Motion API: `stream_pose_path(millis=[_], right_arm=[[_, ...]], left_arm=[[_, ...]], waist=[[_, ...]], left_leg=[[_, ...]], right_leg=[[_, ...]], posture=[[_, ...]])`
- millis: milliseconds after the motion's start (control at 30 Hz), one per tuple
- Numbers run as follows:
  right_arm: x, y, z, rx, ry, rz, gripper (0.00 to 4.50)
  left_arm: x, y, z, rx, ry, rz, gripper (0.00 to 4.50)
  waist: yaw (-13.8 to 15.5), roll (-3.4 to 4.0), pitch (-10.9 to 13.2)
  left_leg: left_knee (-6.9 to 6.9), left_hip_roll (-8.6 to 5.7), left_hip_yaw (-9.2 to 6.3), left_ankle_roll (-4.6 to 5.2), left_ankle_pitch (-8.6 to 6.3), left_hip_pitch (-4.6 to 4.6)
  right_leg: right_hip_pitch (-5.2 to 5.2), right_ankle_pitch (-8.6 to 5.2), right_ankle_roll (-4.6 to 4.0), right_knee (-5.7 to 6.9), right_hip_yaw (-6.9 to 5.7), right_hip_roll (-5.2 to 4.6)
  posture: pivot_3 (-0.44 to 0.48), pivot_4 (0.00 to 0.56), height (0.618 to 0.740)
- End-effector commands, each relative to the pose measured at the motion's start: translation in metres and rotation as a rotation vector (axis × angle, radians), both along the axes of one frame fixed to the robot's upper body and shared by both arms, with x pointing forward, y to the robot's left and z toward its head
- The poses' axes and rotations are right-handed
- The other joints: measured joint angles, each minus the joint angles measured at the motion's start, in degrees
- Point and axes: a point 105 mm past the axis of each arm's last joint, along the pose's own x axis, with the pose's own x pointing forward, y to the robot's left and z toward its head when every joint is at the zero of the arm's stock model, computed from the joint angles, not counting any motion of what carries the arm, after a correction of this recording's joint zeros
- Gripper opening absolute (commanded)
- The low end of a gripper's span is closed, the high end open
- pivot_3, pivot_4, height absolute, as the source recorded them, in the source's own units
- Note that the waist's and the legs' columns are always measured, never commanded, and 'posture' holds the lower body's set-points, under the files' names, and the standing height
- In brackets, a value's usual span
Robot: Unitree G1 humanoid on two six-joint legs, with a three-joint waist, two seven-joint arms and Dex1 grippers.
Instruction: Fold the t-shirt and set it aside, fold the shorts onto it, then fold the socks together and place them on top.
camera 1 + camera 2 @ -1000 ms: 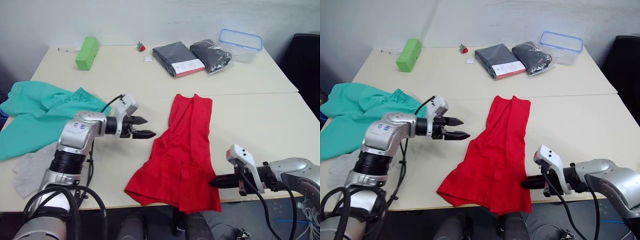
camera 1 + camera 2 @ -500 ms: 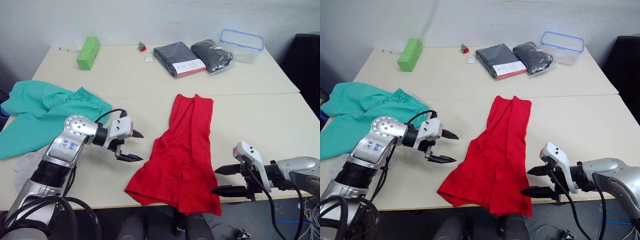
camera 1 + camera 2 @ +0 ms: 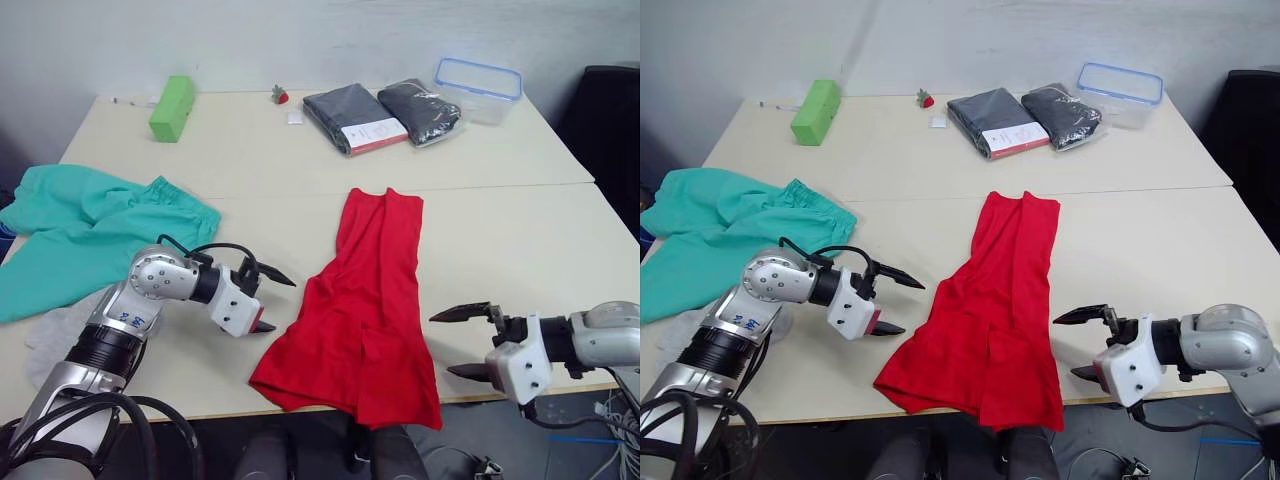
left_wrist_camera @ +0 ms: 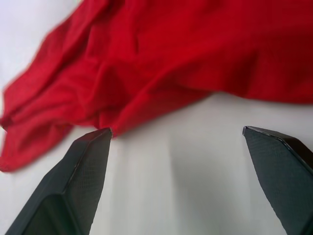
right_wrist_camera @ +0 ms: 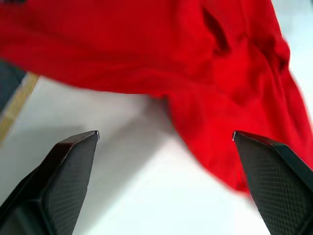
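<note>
The red t-shirt point(image 3: 365, 300) lies crumpled lengthwise on the near table, its bottom hem hanging a little over the front edge. My left gripper point(image 3: 280, 305) is open just left of the shirt's lower left edge, with its fingers point(image 4: 73, 191) pointing at the cloth point(image 4: 186, 63). My right gripper point(image 3: 441, 344) is open just right of the shirt's lower right corner, holding nothing, and its wrist view shows the red cloth point(image 5: 146, 54) close ahead. The teal shorts point(image 3: 80, 235) lie spread at the far left. The grey socks point(image 3: 60, 335) lie below them near the front edge.
On the far table stand a green block point(image 3: 173, 106), two packaged dark garments point(image 3: 355, 117), a clear container with a blue rim point(image 3: 480, 88) and a small red object point(image 3: 281, 95). A black chair point(image 3: 612, 130) stands at the right. The table's front edge point(image 3: 200, 405) runs close below both grippers.
My right gripper has opened, let go of the shirt's lower right corner and drawn back to the right. My left gripper has dropped nearer and turned toward the shirt's left edge.
</note>
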Motion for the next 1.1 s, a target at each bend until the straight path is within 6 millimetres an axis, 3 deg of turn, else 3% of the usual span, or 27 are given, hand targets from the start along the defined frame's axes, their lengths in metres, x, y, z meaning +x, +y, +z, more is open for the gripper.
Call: stream_pose_path(millis=[33,433,533,633,933,967,1000,1100], right_arm=[[-0.006,0.004,-0.011,-0.017,-0.087,0.134,4.47],[-0.012,0.023,-0.016,0.030,-0.136,0.246,4.47],[-0.013,0.027,-0.017,0.033,-0.136,0.253,4.50],[-0.012,0.030,-0.016,0.043,-0.138,0.251,3.87],[-0.006,0.032,-0.016,0.090,-0.112,0.177,0.66],[-0.005,0.032,-0.016,0.104,-0.105,0.159,0.19],[-0.004,0.032,-0.015,0.127,-0.093,0.135,0.01],[-0.003,0.034,-0.011,0.187,-0.060,0.081,0.01]], left_arm=[[-0.007,-0.006,-0.004,-0.007,-0.066,-0.085,4.50],[-0.025,-0.001,-0.029,0.069,-0.083,-0.203,4.50],[-0.027,-0.002,-0.033,0.071,-0.064,-0.210,3.87],[-0.026,-0.003,-0.034,0.069,-0.055,-0.210,2.94],[-0.024,-0.005,-0.034,0.028,-0.002,-0.172,0.00],[-0.024,-0.006,-0.032,0.011,0.014,-0.159,0.00],[-0.024,-0.008,-0.031,-0.008,0.029,-0.147,0.00],[-0.025,-0.010,-0.028,-0.040,0.061,-0.120,0.00]], waist=[[0.05,0.00,0.00],[-0.26,0.04,-0.03],[-0.36,0.08,-0.06],[-0.40,0.10,-0.06],[0.02,0.12,-0.05],[0.02,0.12,-0.05],[0.02,0.12,-0.05],[-0.04,0.13,-0.05]], left_leg=[[0.00,0.00,0.00,0.00,0.00,0.00],[-0.22,0.23,0.25,-0.05,-0.12,0.88],[-0.22,0.29,0.21,-0.05,-0.18,0.97],[-0.21,0.29,0.20,-0.05,-0.19,0.97],[-0.12,0.23,0.21,0.07,-0.24,0.91],[-0.12,0.23,0.21,0.07,-0.24,0.90],[-0.11,0.23,0.20,0.08,-0.24,0.89],[-0.11,0.25,0.20,0.08,-0.24,0.87]], right_leg=[[0.00,0.00,0.00,0.01,0.00,-0.01],[0.62,-0.06,-0.10,-0.04,0.28,-0.03],[0.74,-0.08,-0.14,-0.07,0.30,-0.03],[0.75,-0.09,-0.15,-0.04,0.34,-0.04],[0.73,-0.09,-0.15,-0.04,0.33,-0.04],[0.73,-0.09,-0.15,-0.04,0.33,-0.04],[0.73,-0.09,-0.15,-0.03,0.33,-0.06],[0.72,-0.09,-0.15,0.00,0.34,-0.09]], posture=[[0.000,0.150,0.740],[0.000,0.150,0.740],[0.000,0.150,0.740],[0.000,0.150,0.740],[0.000,0.150,0.740],[0.000,0.150,0.740],[0.000,0.150,0.740],[0.000,0.150,0.740]])
